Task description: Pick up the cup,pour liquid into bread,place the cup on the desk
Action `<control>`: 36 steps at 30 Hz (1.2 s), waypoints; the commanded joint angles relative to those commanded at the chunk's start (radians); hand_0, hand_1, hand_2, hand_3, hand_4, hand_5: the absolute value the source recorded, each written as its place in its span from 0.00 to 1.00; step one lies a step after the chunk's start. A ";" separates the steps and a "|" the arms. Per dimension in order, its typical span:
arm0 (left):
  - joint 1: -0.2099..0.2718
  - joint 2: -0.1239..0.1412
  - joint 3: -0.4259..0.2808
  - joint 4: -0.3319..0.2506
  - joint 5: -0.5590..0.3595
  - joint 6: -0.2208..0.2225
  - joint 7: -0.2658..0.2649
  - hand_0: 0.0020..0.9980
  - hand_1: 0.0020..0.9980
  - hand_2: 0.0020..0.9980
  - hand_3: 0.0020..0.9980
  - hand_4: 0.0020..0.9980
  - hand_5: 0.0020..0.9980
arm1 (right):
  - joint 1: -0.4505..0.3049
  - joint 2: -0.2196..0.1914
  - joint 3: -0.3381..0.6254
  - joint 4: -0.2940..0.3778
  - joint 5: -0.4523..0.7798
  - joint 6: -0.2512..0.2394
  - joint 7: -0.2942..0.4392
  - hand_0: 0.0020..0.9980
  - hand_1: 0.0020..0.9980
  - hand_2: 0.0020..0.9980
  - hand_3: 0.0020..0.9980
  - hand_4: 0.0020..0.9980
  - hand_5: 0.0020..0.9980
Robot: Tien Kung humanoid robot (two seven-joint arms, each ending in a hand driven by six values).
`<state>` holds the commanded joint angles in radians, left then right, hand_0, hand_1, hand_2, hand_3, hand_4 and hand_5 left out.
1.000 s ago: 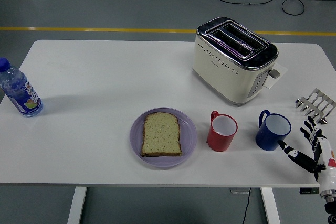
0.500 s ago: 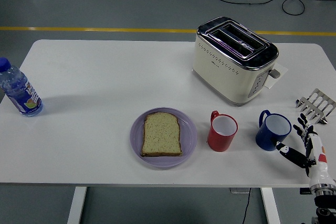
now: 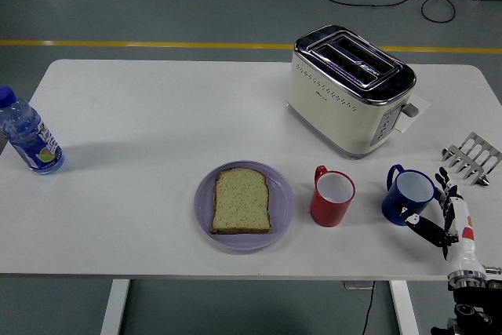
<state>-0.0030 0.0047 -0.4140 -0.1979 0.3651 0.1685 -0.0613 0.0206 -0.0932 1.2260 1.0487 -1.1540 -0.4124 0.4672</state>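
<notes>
Two ceramic mugs before you: glossy red mug (image 3: 332, 197) beside the lilac plate (image 3: 204, 209) holding a toasted bread slice (image 3: 241, 200); dark blue mug (image 3: 408, 195) further right. Your right hand (image 3: 443, 217), fingers spread and holding nothing, sits just beside the blue one.

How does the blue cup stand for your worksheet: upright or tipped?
Upright. The blue cup rests on its base on the white table, its round mouth facing up. What it holds cannot be told.
</notes>
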 joint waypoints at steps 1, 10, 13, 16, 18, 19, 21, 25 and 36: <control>0.000 0.000 0.000 0.000 0.000 0.000 0.000 0.65 0.65 0.64 0.53 0.30 0.77 | 0.001 0.000 -0.003 -0.001 0.005 0.000 0.002 0.98 0.87 0.97 1.00 1.00 0.13; -0.001 -0.001 -0.003 0.000 0.002 0.000 0.000 0.65 0.65 0.64 0.53 0.30 0.77 | 0.033 -0.005 -0.064 -0.032 0.095 -0.010 0.043 0.97 0.86 0.97 1.00 1.00 0.13; -0.001 -0.001 -0.005 0.000 0.002 0.000 0.000 0.65 0.65 0.64 0.53 0.30 0.77 | 0.035 -0.005 -0.077 -0.036 0.102 -0.029 0.050 0.97 0.86 0.97 1.00 1.00 0.13; 0.001 -0.003 -0.008 0.000 0.002 0.001 -0.001 0.65 0.65 0.64 0.53 0.30 0.77 | 0.040 -0.005 -0.089 -0.040 0.113 -0.043 0.056 0.96 0.86 0.96 1.00 1.00 0.13; 0.001 -0.003 -0.007 0.000 0.001 0.001 -0.001 0.65 0.65 0.64 0.53 0.30 0.77 | 0.044 -0.005 -0.098 -0.044 0.119 -0.049 0.060 0.96 0.86 0.96 1.00 1.00 0.13; 0.002 -0.003 -0.006 0.000 0.001 0.001 0.000 0.65 0.65 0.64 0.53 0.30 0.77 | 0.046 -0.004 -0.102 -0.046 0.122 -0.051 0.061 0.96 0.86 0.96 1.00 1.00 0.13; 0.004 -0.004 -0.006 0.001 0.000 0.001 0.000 0.65 0.65 0.64 0.53 0.30 0.77 | 0.051 -0.003 -0.110 -0.052 0.128 -0.053 0.064 0.96 0.85 0.96 1.00 1.00 0.11; 0.007 -0.005 -0.004 0.001 0.000 0.000 0.000 0.65 0.65 0.64 0.53 0.30 0.77 | 0.064 -0.001 -0.128 -0.069 0.138 -0.054 0.068 0.96 0.85 0.96 1.00 1.00 0.11; 0.006 -0.005 -0.005 0.001 -0.002 0.001 0.000 0.65 0.65 0.64 0.53 0.30 0.77 | 0.093 0.007 -0.141 -0.113 0.156 -0.055 0.081 0.95 0.84 0.95 1.00 1.00 0.11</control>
<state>0.0030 0.0000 -0.4185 -0.1970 0.3635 0.1691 -0.0612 0.1134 -0.0865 1.0854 0.9361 -0.9984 -0.4676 0.5484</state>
